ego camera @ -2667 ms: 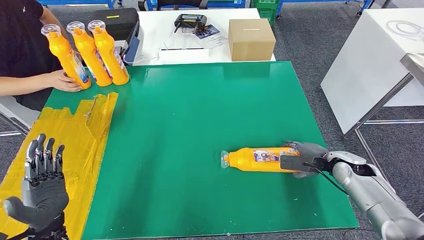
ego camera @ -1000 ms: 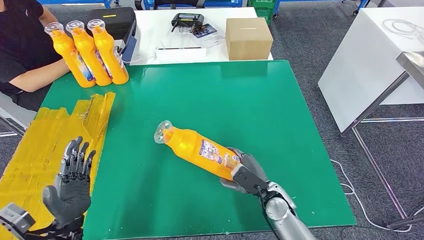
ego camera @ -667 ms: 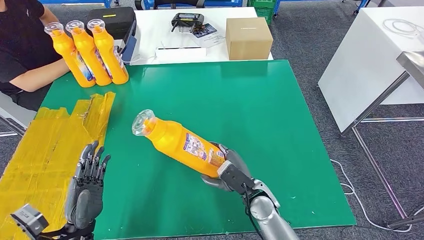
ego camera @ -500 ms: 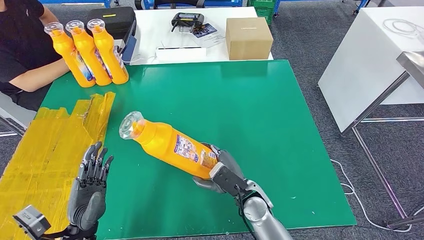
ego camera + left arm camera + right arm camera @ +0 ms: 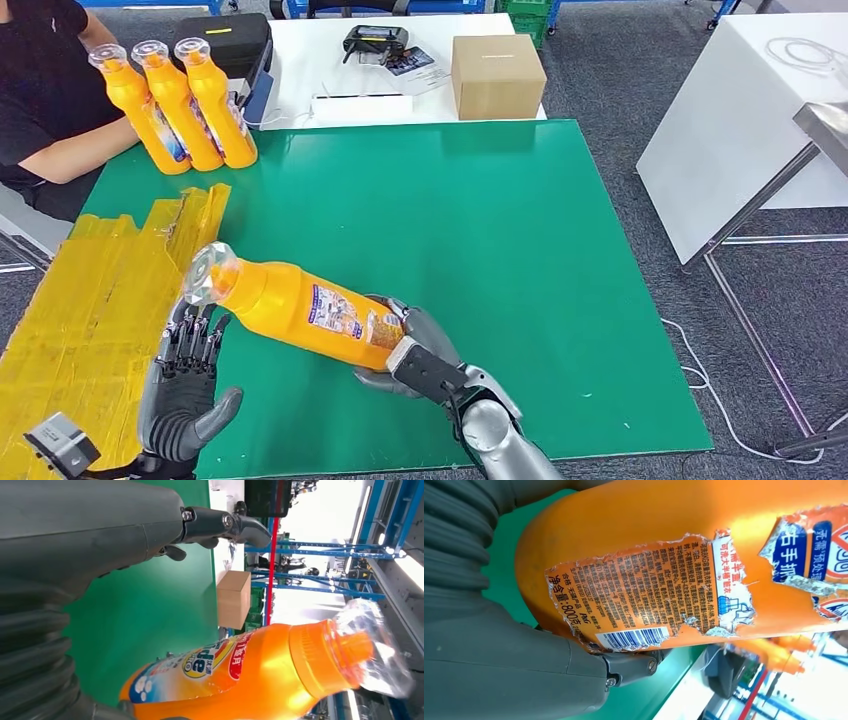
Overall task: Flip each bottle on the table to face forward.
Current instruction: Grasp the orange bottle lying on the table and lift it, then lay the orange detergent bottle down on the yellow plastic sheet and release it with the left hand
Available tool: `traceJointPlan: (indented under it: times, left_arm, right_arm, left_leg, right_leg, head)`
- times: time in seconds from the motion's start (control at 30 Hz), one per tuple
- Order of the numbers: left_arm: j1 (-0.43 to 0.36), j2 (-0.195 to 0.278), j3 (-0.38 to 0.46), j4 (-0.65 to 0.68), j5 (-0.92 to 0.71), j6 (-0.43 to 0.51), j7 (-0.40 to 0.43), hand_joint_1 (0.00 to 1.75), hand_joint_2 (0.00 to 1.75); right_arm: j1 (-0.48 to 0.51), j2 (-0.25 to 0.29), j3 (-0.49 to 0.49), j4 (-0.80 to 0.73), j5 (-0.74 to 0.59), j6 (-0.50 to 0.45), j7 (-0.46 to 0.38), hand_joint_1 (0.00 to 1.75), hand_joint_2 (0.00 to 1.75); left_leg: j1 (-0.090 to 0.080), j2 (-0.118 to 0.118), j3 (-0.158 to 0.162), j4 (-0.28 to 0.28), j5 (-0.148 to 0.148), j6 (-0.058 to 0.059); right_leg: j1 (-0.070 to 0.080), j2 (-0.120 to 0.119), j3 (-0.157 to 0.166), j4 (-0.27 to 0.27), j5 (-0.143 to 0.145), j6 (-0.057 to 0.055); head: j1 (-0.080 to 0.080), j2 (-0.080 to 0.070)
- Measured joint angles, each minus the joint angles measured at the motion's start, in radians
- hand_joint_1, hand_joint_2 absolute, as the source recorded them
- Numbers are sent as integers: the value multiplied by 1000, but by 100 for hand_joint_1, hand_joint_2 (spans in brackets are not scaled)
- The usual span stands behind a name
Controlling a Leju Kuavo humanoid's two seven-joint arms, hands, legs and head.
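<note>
Your right robot hand (image 5: 415, 352) grips the orange bottle (image 5: 300, 309) by its base end. The bottle is off the green worktop (image 5: 480, 220), tilted, clear cap toward the left. Since 2.7 s ago it has gone from lying flat at the worktop's right edge to held near the front left, cap now just above your left robot hand (image 5: 185, 385). The left robot hand has come in under the neck, fingers apart, holding nothing. This looks like a handover or two-hand reorient, not yet done. The right wrist view shows the barcode label facing the palm. Three upright bottles (image 5: 175, 100) stand at far left beside a person's arm (image 5: 75, 150).
</note>
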Motion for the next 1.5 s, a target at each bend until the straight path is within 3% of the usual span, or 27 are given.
traceJointPlan:
  times: [0.53, 0.73, 1.3, 1.33, 1.43, 1.47, 1.5]
  left_arm:
    - [-2, -11, 25, 19, 135, -95, 27, 0, 175]
    - [27, -12, 26, 20, 264, -171, 67, 0, 175]
    - [69, -12, 54, 24, 319, -182, 82, 0, 175]
    - [71, -12, 56, 25, 318, -181, 81, 9, 175]
    - [75, -12, 62, 26, 313, -181, 75, 140, 175]
    - [75, -12, 63, 26, 308, -181, 70, 175, 175]
    - [75, -12, 65, 27, 304, -180, 65, 175, 175]
  right_arm:
    - [-69, 67, 167, 72, -20, 17, 5, 175, 175]
    - [-102, 98, 270, 154, -29, 26, 3, 175, 175]
    - [-210, 128, 490, 325, -112, 20, 6, 175, 175]
    - [-215, 128, 501, 332, -116, 18, 7, 175, 175]
    - [-230, 132, 526, 352, -129, 9, 8, 175, 175]
    - [-234, 134, 532, 358, -134, 4, 8, 175, 175]
    - [-237, 136, 538, 363, -138, -2, 8, 175, 175]
  left_leg:
    - [0, 0, -1, 0, 0, 0]
    - [0, 0, -1, 0, 0, 0]
    - [0, 0, -1, 0, 0, 0]
    - [0, 0, -1, 0, 0, 0]
    - [0, 0, -1, 0, 0, 0]
    - [0, 0, -1, 0, 0, 0]
    - [0, 0, -1, 0, 0, 0]
  right_leg:
    - [0, 0, -1, 0, 0, 0]
    - [0, 0, -1, 0, 0, 0]
    - [0, 0, -2, 0, 0, 0]
    - [0, 0, -2, 0, 0, 0]
    - [0, 0, -2, 0, 0, 0]
    - [0, 0, -2, 0, 0, 0]
    - [0, 0, -2, 0, 0, 0]
  head:
    - [0, 0]
    - [1, 0]
    - [0, 0]
    - [0, 0]
    - [0, 0]
    - [0, 0]
    - [0, 0]
